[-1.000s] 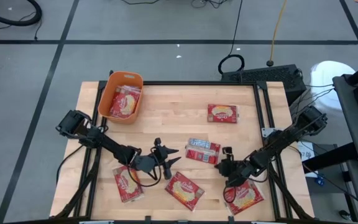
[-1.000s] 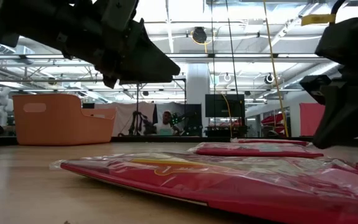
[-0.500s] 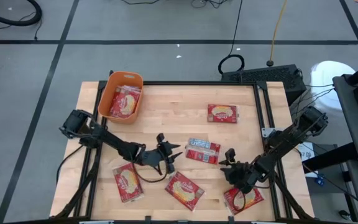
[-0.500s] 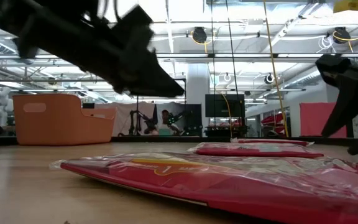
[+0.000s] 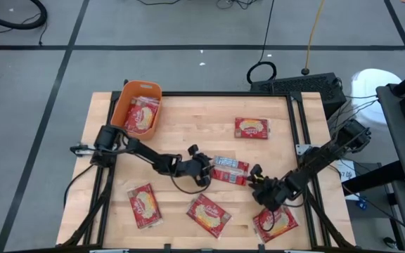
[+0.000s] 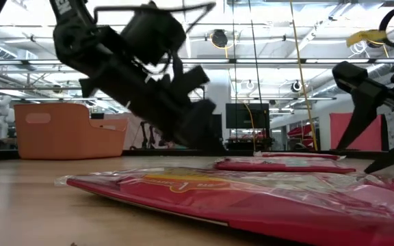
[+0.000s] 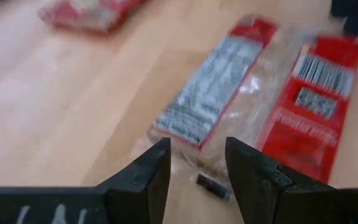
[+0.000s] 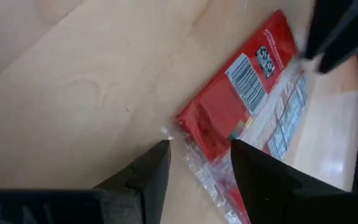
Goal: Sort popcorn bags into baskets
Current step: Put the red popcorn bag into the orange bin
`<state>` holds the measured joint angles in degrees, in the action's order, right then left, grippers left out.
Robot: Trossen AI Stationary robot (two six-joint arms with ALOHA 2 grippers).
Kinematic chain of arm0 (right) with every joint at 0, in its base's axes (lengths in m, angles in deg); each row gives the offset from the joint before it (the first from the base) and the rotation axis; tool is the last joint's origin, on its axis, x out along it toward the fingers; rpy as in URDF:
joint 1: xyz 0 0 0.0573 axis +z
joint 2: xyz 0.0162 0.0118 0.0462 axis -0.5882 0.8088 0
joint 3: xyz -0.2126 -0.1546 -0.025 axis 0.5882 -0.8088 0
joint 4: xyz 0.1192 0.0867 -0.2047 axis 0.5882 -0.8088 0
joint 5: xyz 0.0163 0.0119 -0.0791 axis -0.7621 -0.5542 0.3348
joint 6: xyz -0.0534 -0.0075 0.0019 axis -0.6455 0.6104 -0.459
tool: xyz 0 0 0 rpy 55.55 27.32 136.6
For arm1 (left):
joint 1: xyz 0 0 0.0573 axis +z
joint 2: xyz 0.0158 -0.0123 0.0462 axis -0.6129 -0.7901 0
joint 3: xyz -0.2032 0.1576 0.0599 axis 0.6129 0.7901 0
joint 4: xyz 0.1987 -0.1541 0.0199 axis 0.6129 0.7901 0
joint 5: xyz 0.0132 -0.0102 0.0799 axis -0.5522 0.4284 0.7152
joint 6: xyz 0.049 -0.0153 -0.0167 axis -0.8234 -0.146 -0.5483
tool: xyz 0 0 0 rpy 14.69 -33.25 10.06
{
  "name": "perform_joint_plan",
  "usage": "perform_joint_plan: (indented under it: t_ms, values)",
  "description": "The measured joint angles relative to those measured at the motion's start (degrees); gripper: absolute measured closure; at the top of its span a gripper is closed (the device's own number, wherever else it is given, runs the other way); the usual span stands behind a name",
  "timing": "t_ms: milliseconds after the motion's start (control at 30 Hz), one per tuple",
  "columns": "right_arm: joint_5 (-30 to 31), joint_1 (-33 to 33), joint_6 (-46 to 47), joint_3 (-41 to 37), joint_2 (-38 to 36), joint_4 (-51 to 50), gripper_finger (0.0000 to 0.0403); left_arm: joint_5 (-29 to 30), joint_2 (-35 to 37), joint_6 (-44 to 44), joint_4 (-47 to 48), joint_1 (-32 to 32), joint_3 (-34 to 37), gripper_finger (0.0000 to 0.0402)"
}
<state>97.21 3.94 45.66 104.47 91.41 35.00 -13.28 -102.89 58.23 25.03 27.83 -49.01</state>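
Observation:
A silver-grey and red popcorn bag lies flat at the table's middle. My left gripper stands open at its left end, low and slanting down; the bag's clear edge lies just ahead of the fingertips. My right gripper stands open at the bag's right end. The orange basket at the far left holds red bags. Other red bags lie flat at the far right, near left, near middle and near right.
Black frame rails run along the table's right side, with cables and a black box beyond the far right corner. Bare wood lies between the basket and the far right bag. The low view shows the near-middle bag close in front.
My left gripper has swung toward the table's right and down, reaching the left end of the middle bag. My right gripper has rolled about its own axis and opened, staying near the same spot between the middle bag and the near right bag.

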Motion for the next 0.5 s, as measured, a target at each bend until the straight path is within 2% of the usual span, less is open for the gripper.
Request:
perform_joint_plan:
  t_ms: [267, 500]
  values:
    - [-0.41, -2.04, -7.08, -2.5, 0.18, 11.05, 0.0236, -0.6, -0.94, 3.94, 2.48, 0.41, -0.18, 0.0245]
    - [0.97, -3.42, -11.85, -2.61, 0.28, 16.7, 0.0263, -1.03, -0.94, 5.05, 2.77, 0.1, -0.18, 0.0245]
